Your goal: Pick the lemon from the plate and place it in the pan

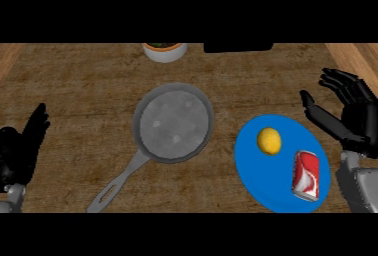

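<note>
Lemon lies beside the red can: small, light, firm, liable to roll; right hand [347, 116] fingers spread should cup its middle.

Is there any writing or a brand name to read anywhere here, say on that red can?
No text can be read.
The red can lying on the blue plate shows white markings, too blurred to read.
The lemon, pan and pot carry no lettering.

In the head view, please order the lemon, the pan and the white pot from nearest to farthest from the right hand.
From the right hand:
1. lemon, on the blue plate just left of the hand.
2. pan, at the counter's middle.
3. white pot, at the far edge, upper left.
</note>
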You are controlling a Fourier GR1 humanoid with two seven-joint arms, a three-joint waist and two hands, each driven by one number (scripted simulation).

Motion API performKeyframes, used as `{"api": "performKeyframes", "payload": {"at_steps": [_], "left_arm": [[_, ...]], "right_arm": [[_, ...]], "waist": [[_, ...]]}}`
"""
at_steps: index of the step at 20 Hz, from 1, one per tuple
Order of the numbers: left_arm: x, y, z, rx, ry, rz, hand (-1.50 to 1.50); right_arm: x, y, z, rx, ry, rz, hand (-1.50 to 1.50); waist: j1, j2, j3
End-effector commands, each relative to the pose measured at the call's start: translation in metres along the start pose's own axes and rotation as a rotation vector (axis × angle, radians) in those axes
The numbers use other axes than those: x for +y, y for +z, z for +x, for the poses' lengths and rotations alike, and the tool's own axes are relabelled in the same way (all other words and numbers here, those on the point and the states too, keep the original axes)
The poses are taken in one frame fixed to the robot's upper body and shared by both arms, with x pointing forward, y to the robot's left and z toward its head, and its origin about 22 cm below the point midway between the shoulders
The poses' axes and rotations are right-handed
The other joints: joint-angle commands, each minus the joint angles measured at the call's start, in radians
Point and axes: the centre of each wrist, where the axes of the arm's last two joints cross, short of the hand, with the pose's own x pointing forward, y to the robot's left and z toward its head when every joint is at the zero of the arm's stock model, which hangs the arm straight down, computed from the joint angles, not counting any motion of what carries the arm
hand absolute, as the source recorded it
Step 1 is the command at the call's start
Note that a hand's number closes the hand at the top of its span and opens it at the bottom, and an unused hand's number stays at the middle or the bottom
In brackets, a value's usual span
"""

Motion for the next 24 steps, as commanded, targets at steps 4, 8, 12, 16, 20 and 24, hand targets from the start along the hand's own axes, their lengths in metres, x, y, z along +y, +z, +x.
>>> {"api": "performKeyframes", "payload": {"at_steps": [4,8,12,16,20,24], "left_arm": [[0.008,-0.013,-0.016,0.106,-0.029,-0.001,0.0],[0.021,-0.016,-0.014,0.104,-0.041,-0.008,0.0],[0.012,-0.015,-0.018,0.094,-0.049,-0.026,0.0],[0.005,-0.015,-0.011,0.081,-0.051,-0.025,0.0],[0.004,-0.022,-0.007,0.081,-0.042,-0.026,0.0],[-0.013,-0.028,0.006,0.08,-0.044,-0.047,0.0]], "right_arm": [[-0.007,0.092,-0.035,-0.075,0.095,-0.279,-1.5],[-0.021,0.103,-0.019,-0.055,0.23,-0.153,-1.5],[-0.033,0.08,0.013,0.052,0.419,-0.122,-1.5],[-0.045,0.07,0.026,0.183,0.643,0.01,-1.5],[-0.053,0.044,0.043,0.36,0.853,0.123,-1.5],[-0.024,0.026,0.072,0.466,0.994,0.218,-1.5]], "waist": [[0.031,-0.01,0.003],[0.049,-0.01,0.002],[0.058,-0.009,-0.002],[0.071,-0.009,-0.005],[0.083,-0.003,-0.005],[0.089,-0.003,-0.003]]}}
